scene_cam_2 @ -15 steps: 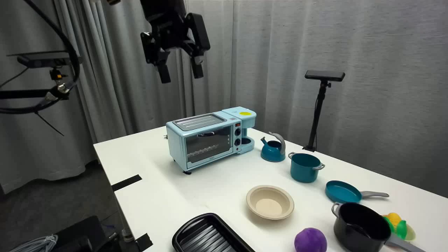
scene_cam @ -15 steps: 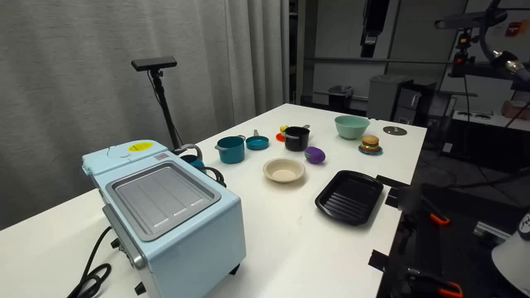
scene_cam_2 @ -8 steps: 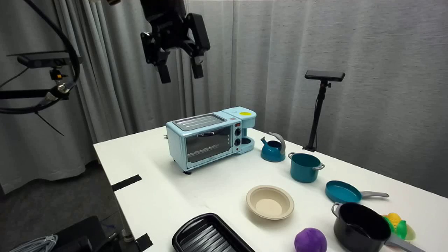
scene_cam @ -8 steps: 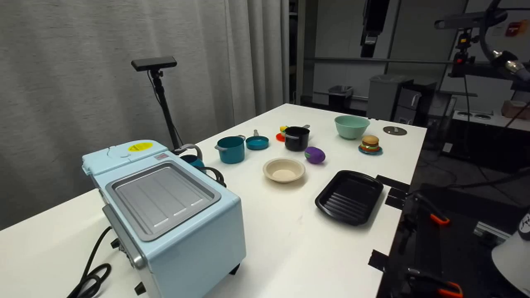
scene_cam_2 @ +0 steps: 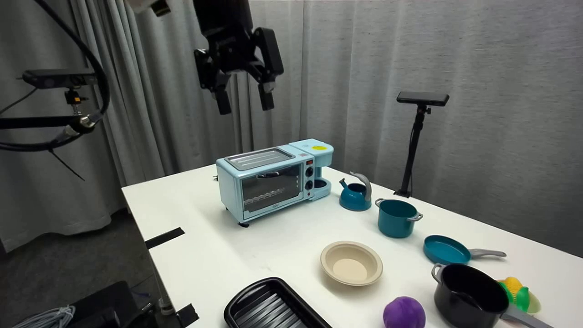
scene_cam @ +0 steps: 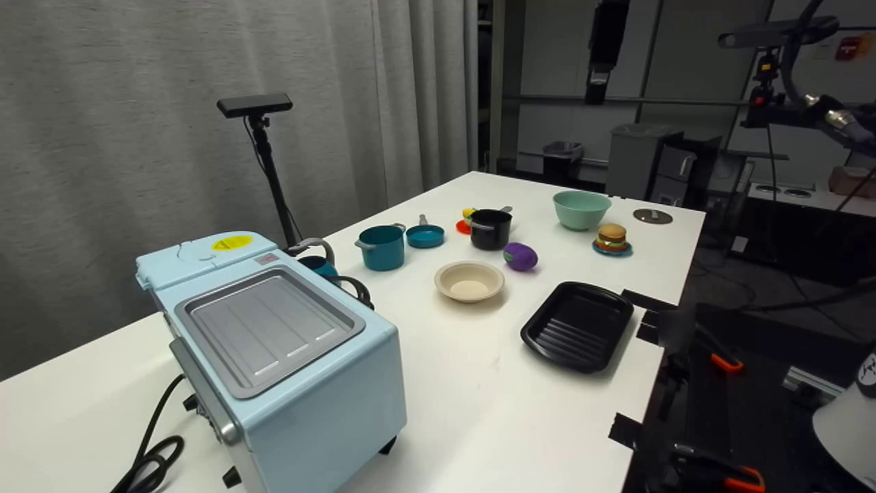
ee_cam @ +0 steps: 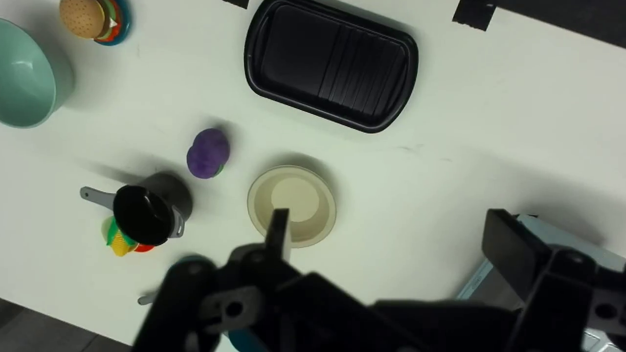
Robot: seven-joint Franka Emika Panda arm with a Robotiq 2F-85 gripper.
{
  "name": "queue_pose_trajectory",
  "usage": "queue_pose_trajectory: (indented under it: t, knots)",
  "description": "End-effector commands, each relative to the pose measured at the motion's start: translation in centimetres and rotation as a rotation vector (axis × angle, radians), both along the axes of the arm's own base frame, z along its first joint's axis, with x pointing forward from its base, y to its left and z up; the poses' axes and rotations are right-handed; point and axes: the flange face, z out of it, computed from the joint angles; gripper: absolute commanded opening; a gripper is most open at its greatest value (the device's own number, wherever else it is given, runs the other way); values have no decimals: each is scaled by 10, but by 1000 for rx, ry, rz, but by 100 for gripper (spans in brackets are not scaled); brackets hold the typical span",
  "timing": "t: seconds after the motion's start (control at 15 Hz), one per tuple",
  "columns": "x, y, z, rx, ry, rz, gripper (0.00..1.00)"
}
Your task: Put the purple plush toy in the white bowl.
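The purple plush toy [ee_cam: 208, 152], a plump, rounded lump, lies on the desk [ee_cam: 430, 195] near the white bowl [ee_cam: 299, 195], apart from it. Well above the bowl's level hangs the end effector [scene_cam_2: 245, 104], fingers spread wide.

Burger toy [scene_cam: 611, 236] near pale green bowl [scene_cam: 579, 218]

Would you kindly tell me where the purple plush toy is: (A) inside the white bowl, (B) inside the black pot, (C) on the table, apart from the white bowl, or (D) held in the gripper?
C: the wrist view shows the purple plush toy on the table, with a gap between it and the white bowl, and in an exterior view the gripper hangs open with nothing in it.
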Motion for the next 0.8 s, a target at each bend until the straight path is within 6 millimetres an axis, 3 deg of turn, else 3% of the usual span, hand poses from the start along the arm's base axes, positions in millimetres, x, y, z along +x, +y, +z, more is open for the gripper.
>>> queue_pose_trajectory:
  t: [0.0, 0.27, 0.33, 0.67, 0.73]
  knots:
    - [38, -34, -34, 26, -1, -14, 100]
    - [79, -77, -89, 57, 12, -79, 100]
    - [87, -103, -98, 61, 21, -104, 100]
    - [124, -177, -171, 100, 49, -240, 100]
    - [129, -179, -188, 109, 54, -263, 100]
